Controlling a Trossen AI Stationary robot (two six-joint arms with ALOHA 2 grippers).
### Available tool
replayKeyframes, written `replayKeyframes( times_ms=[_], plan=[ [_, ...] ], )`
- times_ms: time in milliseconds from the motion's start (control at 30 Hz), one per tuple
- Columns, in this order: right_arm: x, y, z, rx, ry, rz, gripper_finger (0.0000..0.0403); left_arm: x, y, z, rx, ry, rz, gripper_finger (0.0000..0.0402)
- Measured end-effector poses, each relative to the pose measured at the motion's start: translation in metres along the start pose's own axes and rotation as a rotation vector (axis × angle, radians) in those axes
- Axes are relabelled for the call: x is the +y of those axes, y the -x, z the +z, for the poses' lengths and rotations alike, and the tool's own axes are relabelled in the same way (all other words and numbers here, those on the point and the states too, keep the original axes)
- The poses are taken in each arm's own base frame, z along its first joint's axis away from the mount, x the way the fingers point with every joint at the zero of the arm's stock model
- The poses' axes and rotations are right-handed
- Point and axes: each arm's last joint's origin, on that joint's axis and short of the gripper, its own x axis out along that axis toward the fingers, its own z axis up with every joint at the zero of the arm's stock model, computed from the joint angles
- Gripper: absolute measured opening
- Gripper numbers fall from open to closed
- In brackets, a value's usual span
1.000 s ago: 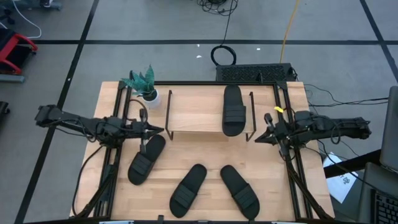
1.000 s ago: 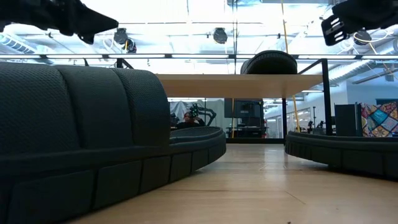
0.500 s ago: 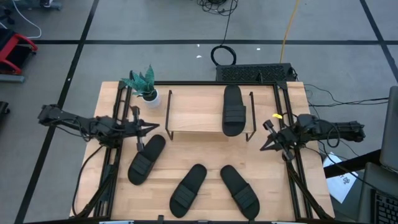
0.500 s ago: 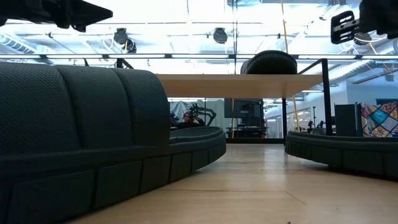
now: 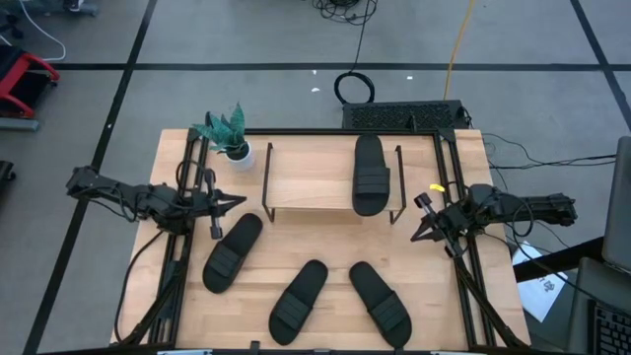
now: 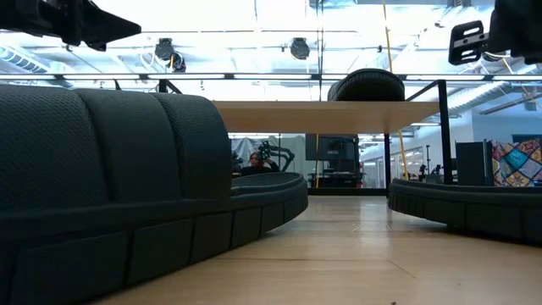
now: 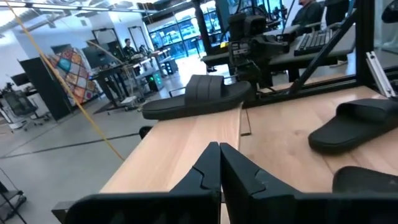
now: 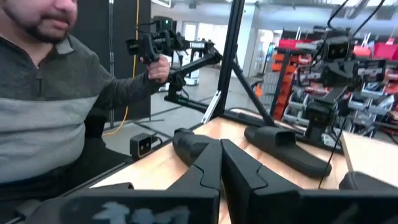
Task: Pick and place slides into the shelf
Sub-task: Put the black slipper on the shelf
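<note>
One matte black rubbery slide sandal (image 5: pixel 370 175) lies on the light-wood shelf (image 5: pixel 311 189); three others (image 5: pixel 233 251) (image 5: pixel 299 302) (image 5: pixel 381 303) lie on the bench (image 5: pixel 434 296). The left end effector (image 5: pixel 214 204) and right end effector (image 5: pixel 419 224), both pressed together and empty, flank the shelf.

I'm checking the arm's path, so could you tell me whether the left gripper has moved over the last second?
Yes. The left gripper, shut, has drawn back from the shelf toward the table's left edge.

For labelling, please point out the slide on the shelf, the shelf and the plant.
slide on the shelf (image 5: pixel 370 177): high view, wide strap.
shelf (image 5: pixel 306 187): high view, bare board.
plant (image 5: pixel 225 128): high view, leaves.
</note>
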Motion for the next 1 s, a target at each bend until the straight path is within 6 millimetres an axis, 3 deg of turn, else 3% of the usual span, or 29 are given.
replayKeyframes(
  times_ms=[200,467,667,933,1000],
  plan=[
    [0.000,-0.001,-0.004,-0.039,0.031,-0.005,0.0000,-0.007,0.001,-0.008,0.073,0.014,-0.098,0.0002],
    [0.000,-0.001,-0.003,-0.114,0.084,-0.014,0.0000,-0.033,0.018,-0.021,0.246,0.225,-0.362,0.0000],
    [0.000,-0.001,0.001,-0.145,0.082,-0.016,0.0000,-0.047,0.031,-0.002,0.296,0.255,-0.419,0.0000],
    [-0.001,-0.001,0.000,-0.144,0.075,-0.016,0.0000,-0.077,0.040,0.028,0.481,0.123,-0.330,0.0000],
    [-0.001,-0.001,0.000,-0.143,0.081,-0.016,0.0000,-0.076,0.039,0.036,0.571,0.104,-0.268,0.0000]
  ],
)
